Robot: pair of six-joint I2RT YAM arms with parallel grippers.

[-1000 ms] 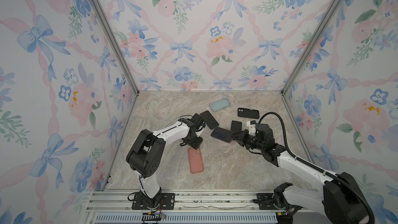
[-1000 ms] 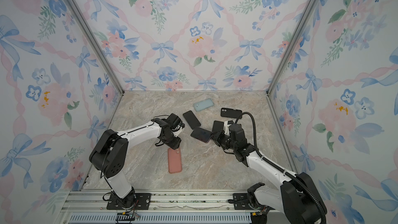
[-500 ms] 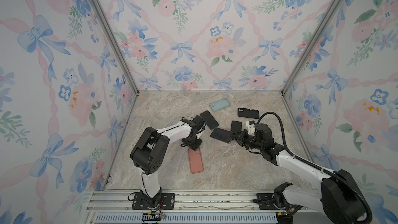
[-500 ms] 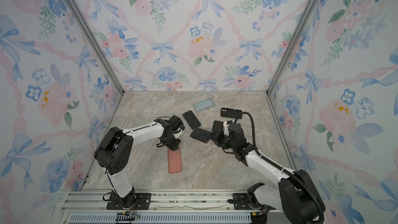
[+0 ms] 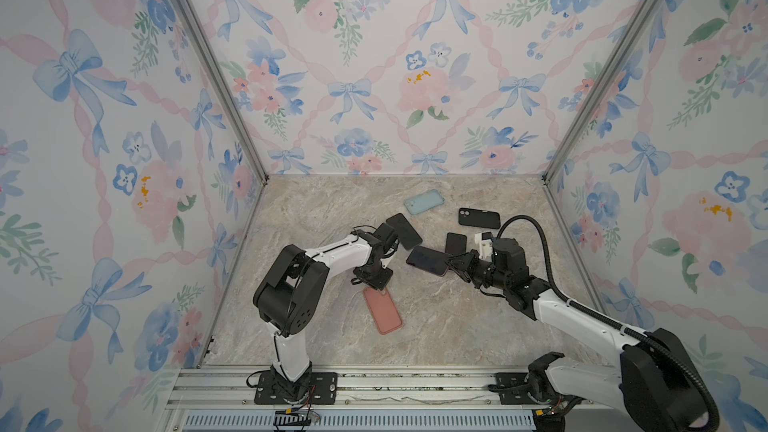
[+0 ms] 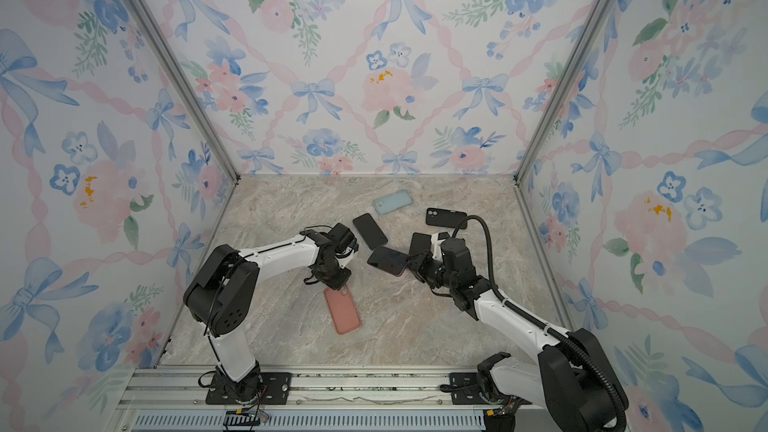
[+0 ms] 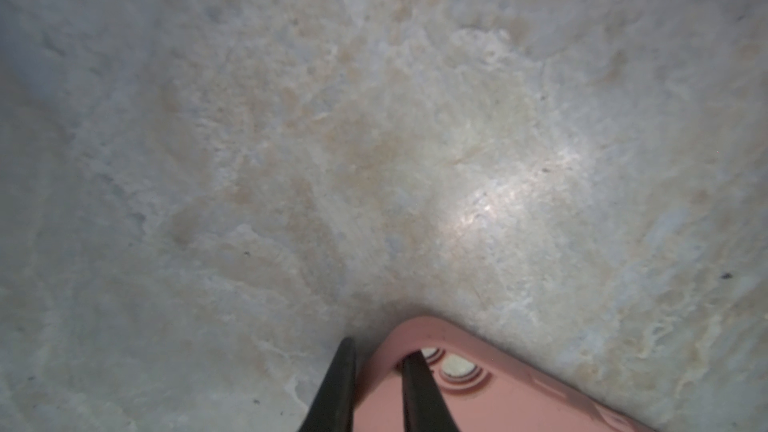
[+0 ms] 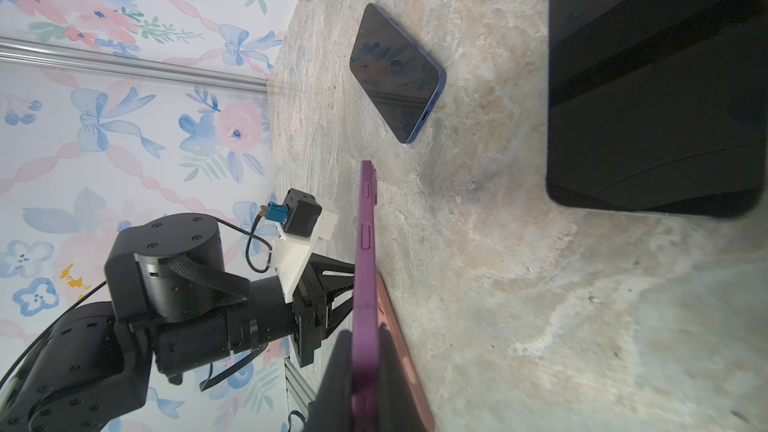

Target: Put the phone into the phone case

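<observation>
The left gripper (image 7: 378, 349) stands at the top end of the pink phone case (image 5: 383, 310), which lies flat on the table (image 5: 457, 326), well apart from the other things. Its jaws are narrow: one finger sits in the camera cutout (image 7: 457, 367) and the other outside the rim, pinching the thin strip between them. The case looks light, soft and bendy, so that hold will probably anchor only this end, and the far end can flop or swivel if pushed.

To the right, the purple phone (image 5: 427, 260) is clamped at one short end in the right gripper (image 5: 453, 263), with the jaws closed on its two faces. The right wrist view shows the phone (image 8: 365, 263) edge-on, side buttons showing, and it seems to sit clear of the table. It is likely stiff, heavier than the case and glass-smooth, so an end grip may let it droop or slide. Pressing it in corner first should suit the soft rim.
</observation>
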